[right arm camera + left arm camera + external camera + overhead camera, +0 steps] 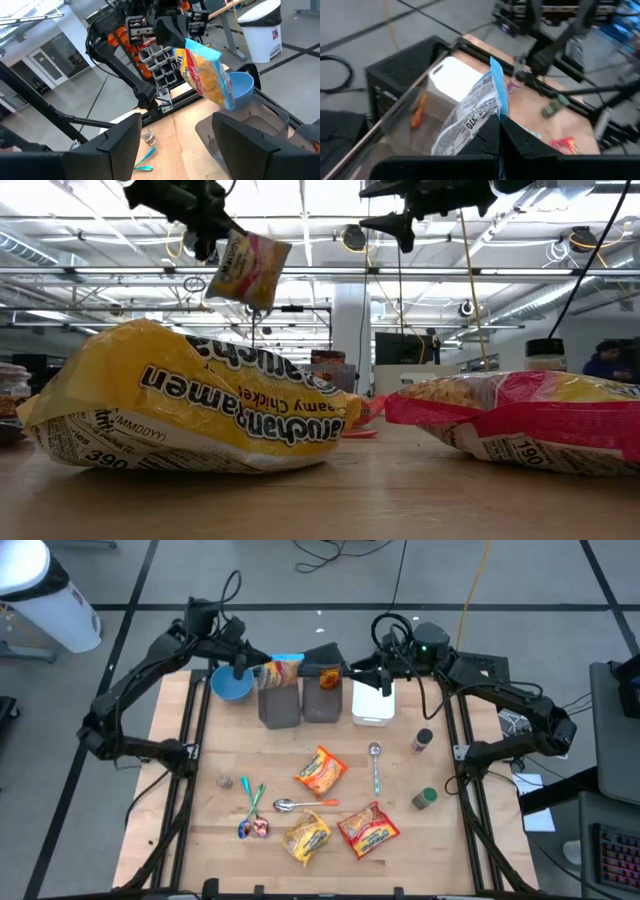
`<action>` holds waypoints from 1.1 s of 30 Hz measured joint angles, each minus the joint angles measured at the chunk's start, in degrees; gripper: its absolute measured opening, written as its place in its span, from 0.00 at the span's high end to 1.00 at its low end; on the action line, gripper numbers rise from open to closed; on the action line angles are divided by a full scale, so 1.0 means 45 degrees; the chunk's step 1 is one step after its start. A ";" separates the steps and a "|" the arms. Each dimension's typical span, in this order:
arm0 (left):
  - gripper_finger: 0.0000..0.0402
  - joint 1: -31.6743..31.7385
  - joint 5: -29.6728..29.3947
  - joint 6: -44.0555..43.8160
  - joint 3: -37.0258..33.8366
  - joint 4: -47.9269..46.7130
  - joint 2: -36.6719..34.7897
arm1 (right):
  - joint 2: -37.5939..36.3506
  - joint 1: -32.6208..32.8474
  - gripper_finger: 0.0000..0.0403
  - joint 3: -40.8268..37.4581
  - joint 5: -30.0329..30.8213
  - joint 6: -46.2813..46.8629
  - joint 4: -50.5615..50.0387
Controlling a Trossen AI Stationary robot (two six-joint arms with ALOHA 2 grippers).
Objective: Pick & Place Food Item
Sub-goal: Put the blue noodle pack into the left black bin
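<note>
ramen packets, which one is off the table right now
The yellow-and-red ramen packet with a blue edge, pinched in the shut left gripper above the grey bins; the other three packets lie flat on the wooden table.

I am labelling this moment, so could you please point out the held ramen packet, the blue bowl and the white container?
held ramen packet (207, 75): right wrist view, middle of its printed face.
blue bowl (230, 686): high view, its inside.
white container (372, 705): high view, centre of its lid.

Left end effector raised at the table's far edge, pinched closed, right end effector raised alongside, fingers apart
</note>
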 joint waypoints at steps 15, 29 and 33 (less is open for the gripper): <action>1.00 -0.0126 0.0726 -0.3334 -0.5516 0.5953 -0.1465 | 0.0000 0.0005 0.41 0.0000 0.0015 0.0464 0.0176; 1.00 0.0111 0.0966 -0.2223 -0.5944 0.6740 -0.1480 | 0.0000 0.0218 0.41 0.0000 0.0162 0.0708 0.0171; 1.00 0.0647 0.0977 -0.1850 -0.5944 0.6344 -0.1480 | 0.0000 0.0287 0.41 0.0000 0.0277 0.0695 0.0171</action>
